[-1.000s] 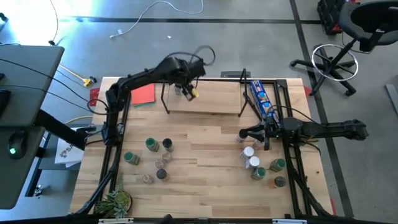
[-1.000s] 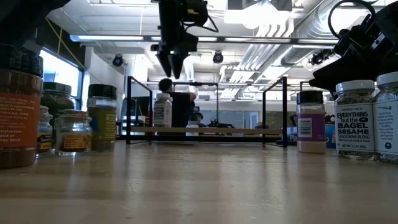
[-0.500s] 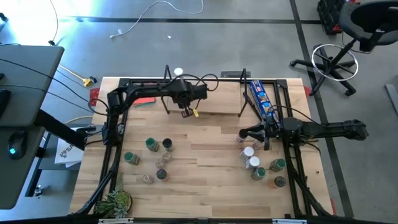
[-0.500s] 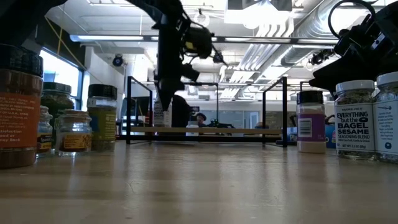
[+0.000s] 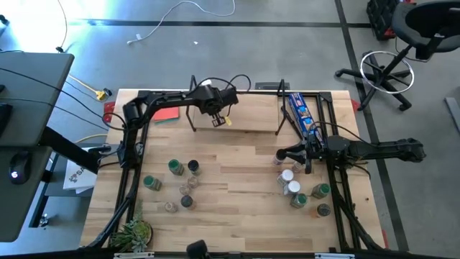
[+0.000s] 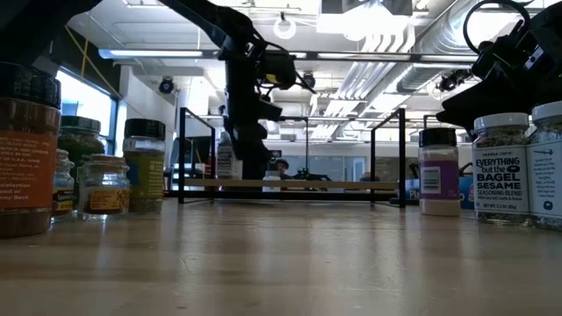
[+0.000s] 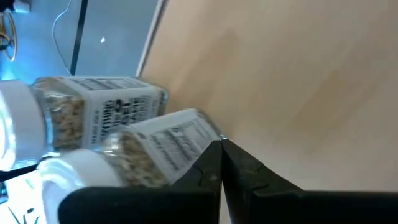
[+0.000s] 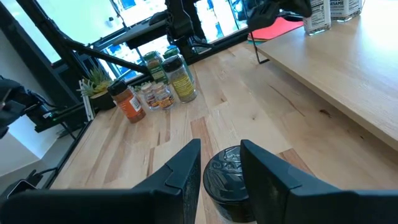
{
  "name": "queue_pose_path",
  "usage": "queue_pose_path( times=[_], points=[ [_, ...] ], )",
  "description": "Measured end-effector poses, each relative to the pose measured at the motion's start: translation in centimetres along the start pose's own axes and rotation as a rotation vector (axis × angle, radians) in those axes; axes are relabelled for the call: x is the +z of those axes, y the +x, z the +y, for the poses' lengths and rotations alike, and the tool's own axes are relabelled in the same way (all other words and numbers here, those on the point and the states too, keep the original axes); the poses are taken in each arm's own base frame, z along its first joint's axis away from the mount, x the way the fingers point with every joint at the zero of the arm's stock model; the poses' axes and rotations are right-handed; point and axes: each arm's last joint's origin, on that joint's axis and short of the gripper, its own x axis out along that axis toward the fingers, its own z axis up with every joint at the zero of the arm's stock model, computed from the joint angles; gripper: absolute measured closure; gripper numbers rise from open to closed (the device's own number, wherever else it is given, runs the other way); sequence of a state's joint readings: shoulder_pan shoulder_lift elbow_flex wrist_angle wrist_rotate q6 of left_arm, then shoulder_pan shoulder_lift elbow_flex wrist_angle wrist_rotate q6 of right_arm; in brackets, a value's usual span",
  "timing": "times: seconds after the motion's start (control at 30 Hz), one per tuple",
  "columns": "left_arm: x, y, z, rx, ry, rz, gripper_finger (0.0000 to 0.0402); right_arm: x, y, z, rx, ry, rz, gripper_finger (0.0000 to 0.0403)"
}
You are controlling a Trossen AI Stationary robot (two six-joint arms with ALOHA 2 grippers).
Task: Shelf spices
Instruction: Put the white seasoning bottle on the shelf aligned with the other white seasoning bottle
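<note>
The shelf stands at the table's far middle, a light board in a black wire frame. Two white-lidded spice jars stand side by side on its left part. My left gripper is low over the board, shut, right beside the nearer jar. More spices stand loose on the table in a left group and a right group. My right gripper waits open at the right, and a black-lidded jar stands on the table under the gap. My left gripper's shut fingertips lie at the bottom edge of the nearer white-lidded jar. They slant down at it from above. I cannot tell whether they touch it. The jar stands upright on the shelf board.
A long blue packet lies past the shelf's right end. A red card lies off its left end. A small plant sits at the near left corner. Bare wood runs down the table's middle.
My left gripper has sunk from above the shelf down to the board beside the white-lidded jars, rolling a little, and has shut with nothing between its fingers. The jars stay standing on the shelf.
</note>
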State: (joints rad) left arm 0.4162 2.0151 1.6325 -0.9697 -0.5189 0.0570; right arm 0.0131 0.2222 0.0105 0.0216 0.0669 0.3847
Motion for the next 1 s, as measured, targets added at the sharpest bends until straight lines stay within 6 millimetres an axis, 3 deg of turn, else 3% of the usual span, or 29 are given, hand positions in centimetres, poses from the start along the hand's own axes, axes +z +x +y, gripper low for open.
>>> queue_pose_path(
  times=[0.17, 0.43, 0.8, 1.0],
  points=[
    [-0.1, 0.3, 0.5, -0.001, -0.008, 0.008, 0.0401, 0.0, 0.0, 0.0, 0.000, 0.000, 0.000, 0.0295],
    [-0.4, -1.0, -1.7, -0.027, 0.107, 0.027, 0.0401, 0.0, 0.0, 0.0, 0.000, 0.000, 0.000, 0.0295],
    [-0.5, 2.3, -0.9, -0.017, 0.081, 0.118, 0.0401, 0.0, 0.0, 0.0, 0.000, 0.000, 0.000, 0.0295],
    [-0.2, 2.6, -1.0, -0.007, 0.075, 0.095, 0.0402, 0.0, 0.0, 0.0, 0.000, 0.000, 0.000, 0.0295]
  ],
)
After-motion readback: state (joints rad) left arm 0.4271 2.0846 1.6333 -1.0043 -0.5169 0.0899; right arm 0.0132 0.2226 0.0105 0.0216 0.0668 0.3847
